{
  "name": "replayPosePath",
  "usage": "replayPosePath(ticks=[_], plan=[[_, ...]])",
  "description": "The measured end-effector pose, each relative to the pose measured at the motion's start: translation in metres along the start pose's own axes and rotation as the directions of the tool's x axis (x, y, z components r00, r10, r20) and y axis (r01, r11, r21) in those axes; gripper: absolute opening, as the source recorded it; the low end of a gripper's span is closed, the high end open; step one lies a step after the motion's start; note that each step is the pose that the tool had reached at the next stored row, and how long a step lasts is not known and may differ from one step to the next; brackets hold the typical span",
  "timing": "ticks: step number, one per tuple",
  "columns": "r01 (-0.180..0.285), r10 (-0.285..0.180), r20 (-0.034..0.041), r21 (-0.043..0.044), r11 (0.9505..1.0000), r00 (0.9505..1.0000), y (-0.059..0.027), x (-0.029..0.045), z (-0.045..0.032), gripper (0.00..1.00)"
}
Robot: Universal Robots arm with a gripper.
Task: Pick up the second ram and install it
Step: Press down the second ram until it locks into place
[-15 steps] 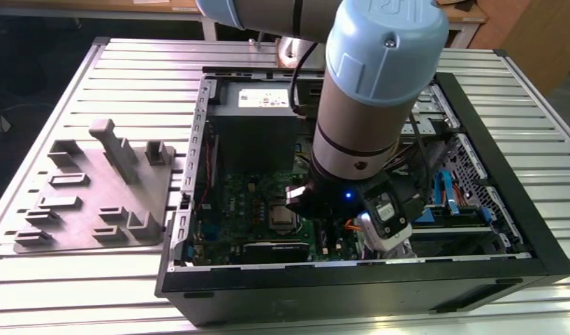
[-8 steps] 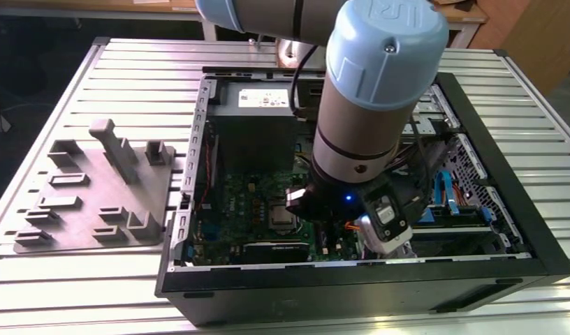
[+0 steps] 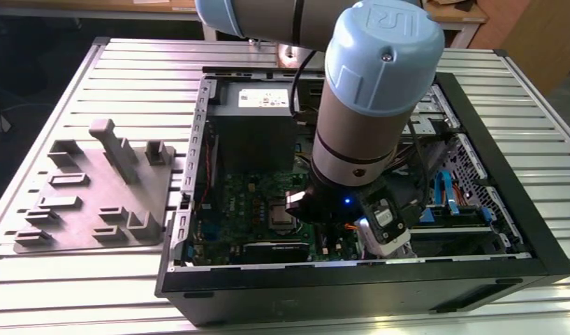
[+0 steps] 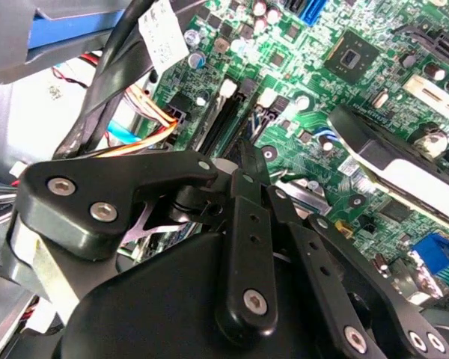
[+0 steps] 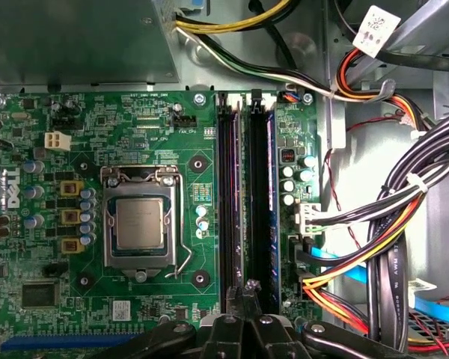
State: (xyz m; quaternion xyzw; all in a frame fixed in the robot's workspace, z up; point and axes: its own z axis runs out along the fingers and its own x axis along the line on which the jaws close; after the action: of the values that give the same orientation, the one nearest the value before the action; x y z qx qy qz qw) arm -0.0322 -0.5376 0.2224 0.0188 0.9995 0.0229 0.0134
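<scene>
Black linkage of the pincer (image 5: 247,286) crowds both wrist views; it looks clenched, fingertips together with nothing between them, poised at one end of the memory slots (image 5: 230,194). We judge the second ram (image 5: 265,187) to be the dark, blue-edged stick standing in the slot farther from the processor socket (image 5: 138,224); we cannot tell whether it is fully seated. Pressing well means staying square over its edge, pushing straight down, clear of the cables (image 5: 404,217).

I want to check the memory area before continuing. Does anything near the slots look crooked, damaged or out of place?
Nothing stands out. In the first wrist view the memory slots run straight and parallel on the motherboard, a stick lies level in the one nearer the cables, and the gripper sits at their end.
</scene>
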Motion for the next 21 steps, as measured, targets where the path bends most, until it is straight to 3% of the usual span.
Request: replayPosePath(ticks=[21], plan=[[0.0,0.0,0.0,0.0009,1.0,1.0,-0.0003,0.0002,0.0056,0.1]])
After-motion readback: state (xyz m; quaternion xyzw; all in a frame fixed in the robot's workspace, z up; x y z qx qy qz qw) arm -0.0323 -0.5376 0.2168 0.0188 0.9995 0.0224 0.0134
